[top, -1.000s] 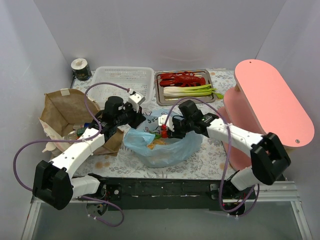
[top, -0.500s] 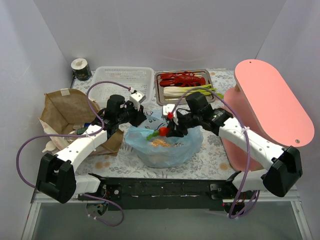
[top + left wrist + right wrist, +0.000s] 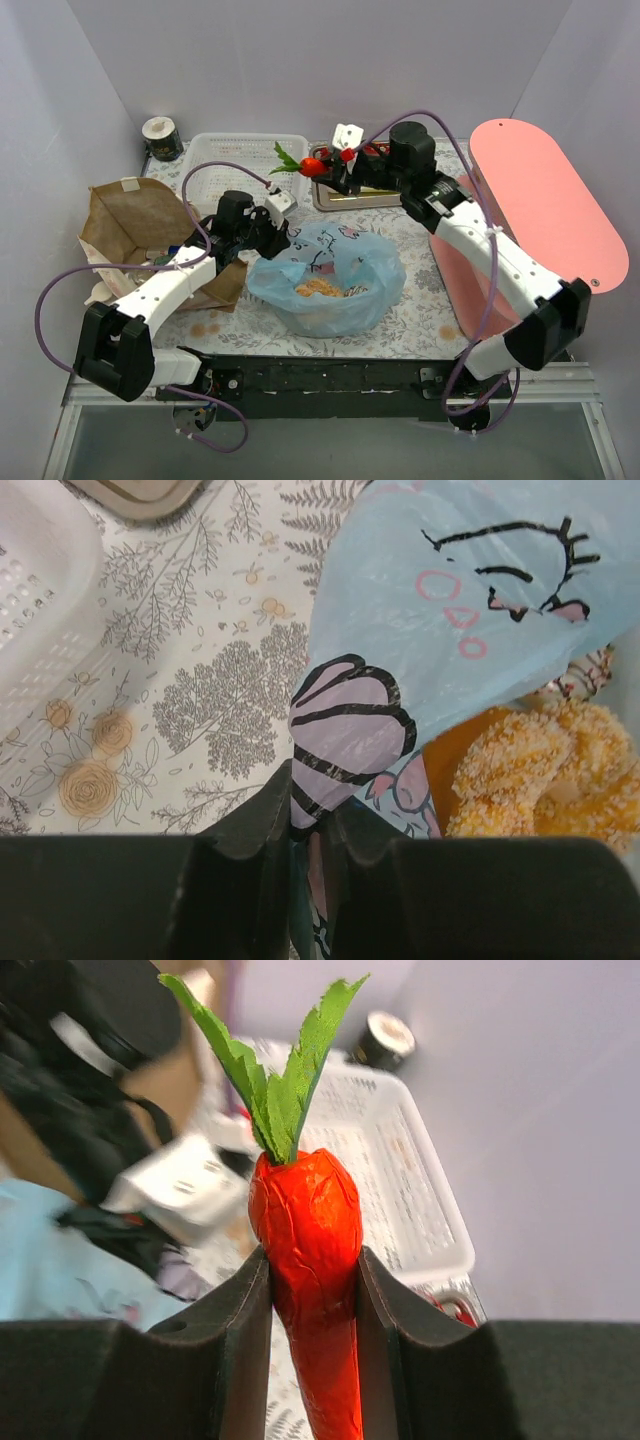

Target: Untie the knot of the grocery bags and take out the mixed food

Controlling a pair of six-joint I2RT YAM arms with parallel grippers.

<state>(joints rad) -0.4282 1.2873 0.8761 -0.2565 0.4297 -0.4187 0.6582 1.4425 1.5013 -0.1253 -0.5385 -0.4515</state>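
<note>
The light-blue plastic bag (image 3: 325, 280) lies open in the middle of the table, with an orange crumbed piece (image 3: 320, 288) inside. My left gripper (image 3: 272, 238) is shut on the bag's left rim. In the left wrist view, film with a purple print (image 3: 345, 730) runs between its jaws (image 3: 312, 810). My right gripper (image 3: 328, 170) is raised near the left end of the metal tray (image 3: 325, 200) and is shut on the carrot (image 3: 312, 166). The carrot's green leaves point left. In the right wrist view the carrot (image 3: 305, 1220) stands upright between the fingers. The brown paper bag (image 3: 130, 225) stands at the left.
A white slotted basket (image 3: 240, 160) sits at the back, left of the tray. A round can (image 3: 160, 138) stands in the back left corner. A tall pink stand (image 3: 545, 200) fills the right side. The right arm hides most of the tray's contents.
My right gripper has lifted the carrot out of the blue bag and carried it up and back toward the tray. My left gripper has stayed at the bag's rim.
</note>
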